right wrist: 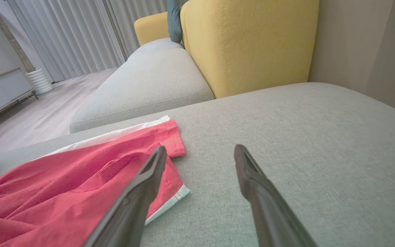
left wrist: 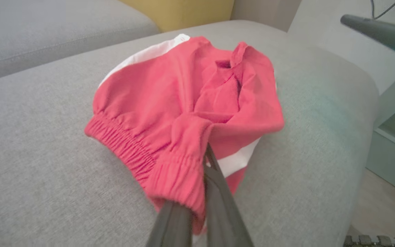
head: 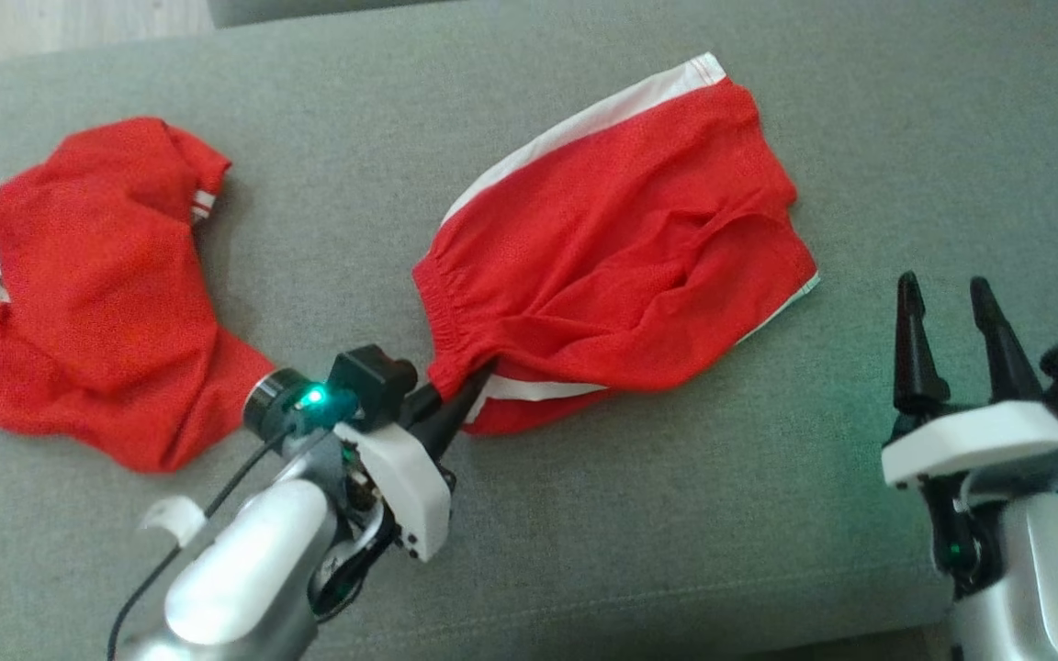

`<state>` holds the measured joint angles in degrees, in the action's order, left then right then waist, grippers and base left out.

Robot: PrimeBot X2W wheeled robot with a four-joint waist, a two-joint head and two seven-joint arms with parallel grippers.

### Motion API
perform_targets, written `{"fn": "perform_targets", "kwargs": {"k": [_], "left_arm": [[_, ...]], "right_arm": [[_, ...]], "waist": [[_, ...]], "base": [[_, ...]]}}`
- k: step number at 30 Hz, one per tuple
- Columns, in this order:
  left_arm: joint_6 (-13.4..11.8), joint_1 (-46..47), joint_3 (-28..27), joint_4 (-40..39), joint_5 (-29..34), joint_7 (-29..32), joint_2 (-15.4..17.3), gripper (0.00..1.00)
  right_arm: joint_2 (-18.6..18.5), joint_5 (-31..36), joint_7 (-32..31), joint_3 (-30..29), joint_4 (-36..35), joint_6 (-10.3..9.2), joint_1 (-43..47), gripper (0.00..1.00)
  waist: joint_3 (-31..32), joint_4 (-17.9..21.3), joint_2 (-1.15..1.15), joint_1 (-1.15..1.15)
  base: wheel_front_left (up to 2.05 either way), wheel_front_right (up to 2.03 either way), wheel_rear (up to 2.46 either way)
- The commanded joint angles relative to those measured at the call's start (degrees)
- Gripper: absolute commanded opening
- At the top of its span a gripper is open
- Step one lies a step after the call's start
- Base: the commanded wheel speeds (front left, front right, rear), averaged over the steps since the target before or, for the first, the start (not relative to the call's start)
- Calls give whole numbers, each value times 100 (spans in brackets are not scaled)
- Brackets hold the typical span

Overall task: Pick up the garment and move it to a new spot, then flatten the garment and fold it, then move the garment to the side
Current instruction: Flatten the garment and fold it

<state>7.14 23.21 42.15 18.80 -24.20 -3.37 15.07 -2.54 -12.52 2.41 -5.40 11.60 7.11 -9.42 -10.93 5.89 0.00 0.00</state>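
My left arm comes in from the lower left of the head view, its pale forearm slanting up and to the right, and the left gripper is pinched onto the near corner of the garment. In the left wrist view the gathered elastic waistband bunches over one dark finger while the other lies against the cloth, so the jaws are clamped on fabric. The garment is a pair of red shorts in a fine mesh-like knit, with a broad white side stripe and a thin white edge at the leg hem. It lies mid-cushion, mostly spread out but creased, with a soft fold puckered near its middle. The grey sofa cushion under it has a tight woven texture and rounded edges. My right arm sits at the lower right, and the right gripper points up the head view with its tapered fingers parted and nothing between them, just beside the hem of the shorts over bare cushion. A second red garment lies crumpled on the left of the cushion, well apart from the shorts. A yellow upholstered backrest rises beyond.
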Motion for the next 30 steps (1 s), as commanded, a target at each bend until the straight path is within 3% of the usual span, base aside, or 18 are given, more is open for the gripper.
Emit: {"fn": "perform_targets", "kwargs": {"k": [1,13,14,15,16,30], "left_arm": [[33,311,-197,-124,9,4,131,0],[-109,697,102,957,368,-6,46,0],[-113,717,113,1022,371,-25,21,31],[-126,737,120,1080,377,-53,-6,83],[-144,756,127,1132,387,-89,-33,100],[-349,231,148,941,181,-614,-192,100]], "right_arm": [[-33,47,-23,168,-182,37,-255,100],[-33,66,16,341,-66,37,-488,100],[-33,73,17,340,-69,37,-488,100],[-33,81,17,333,-73,37,-484,100],[-33,89,16,323,-77,37,-477,100],[-33,81,17,196,-4,37,-224,100]], "waist": [[-64,24,0,0],[-330,78,0,0],[-334,67,0,0],[-335,49,0,0],[-330,27,0,0],[217,-295,0,0]], "base": [[0,0,0],[0,0,0],[0,0,0],[0,0,0],[0,0,0],[0,0,0]]}}
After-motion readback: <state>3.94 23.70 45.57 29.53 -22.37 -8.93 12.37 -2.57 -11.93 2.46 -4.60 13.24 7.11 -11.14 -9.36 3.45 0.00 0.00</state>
